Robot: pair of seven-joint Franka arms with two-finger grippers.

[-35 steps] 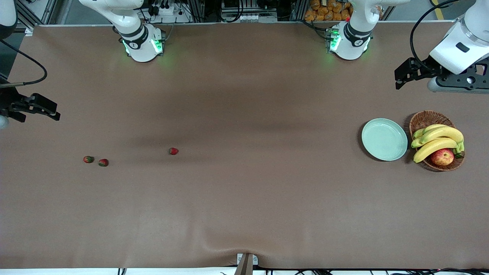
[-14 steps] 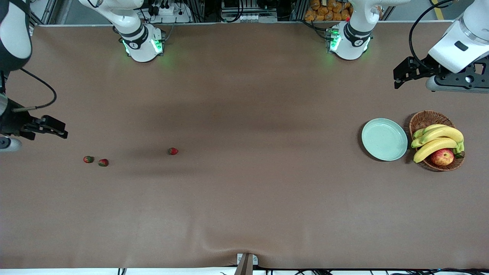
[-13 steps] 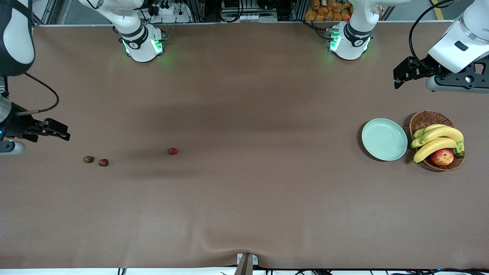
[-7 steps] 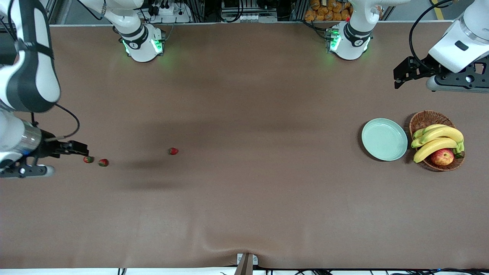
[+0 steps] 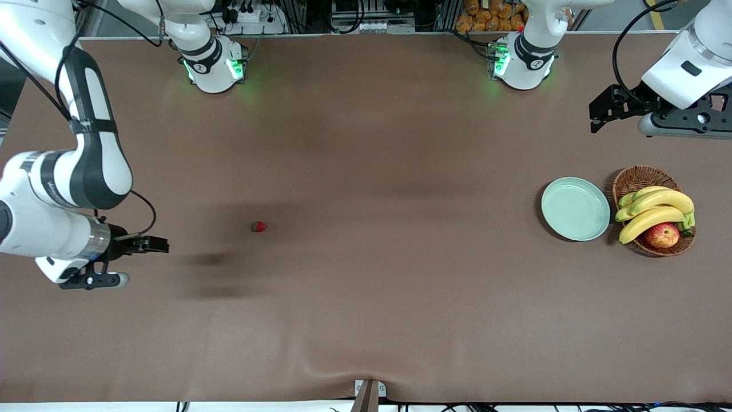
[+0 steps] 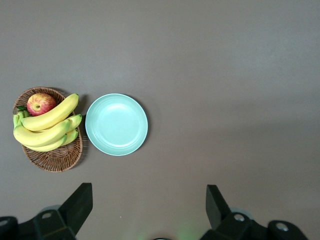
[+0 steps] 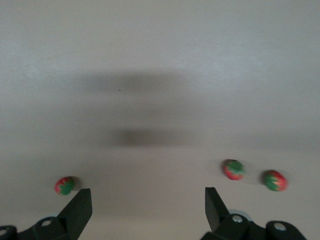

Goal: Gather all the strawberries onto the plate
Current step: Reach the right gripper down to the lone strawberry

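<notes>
1. The right pincer (image 5: pixel 158 245) hangs low over the table (image 5: pixel 366 320) at the right arm's end, at mid-height of the front view. Its fingers are spread apart and hold nothing.
2. In the right wrist view, all three strawberries lie on the table ahead of the right pincer's fingers. There is a close pair (image 7: pixel 233 169) (image 7: pixel 275 180), and a lone berry (image 7: pixel 64 185) well apart from them.
3. In the front view only the lone berry (image 5: pixel 259 226) shows; the arm covers the pair.
4. The step in hand looks like the approach to the first pick. None of the berries is grasped yet.
5. Next, the right pincer should centre over the lone berry, descend, and close gently.
6. The plate (image 5: pixel 576 209) lies empty at the left arm's end, just beside the wicker basket (image 5: pixel 640 174) of bananas. It is well apart from the berries, so a long carry or a handover is likely.
7. The left pincer (image 5: pixel 597 111) waits above the plate (image 6: pixel 116 124) with its fingers apart.
</notes>
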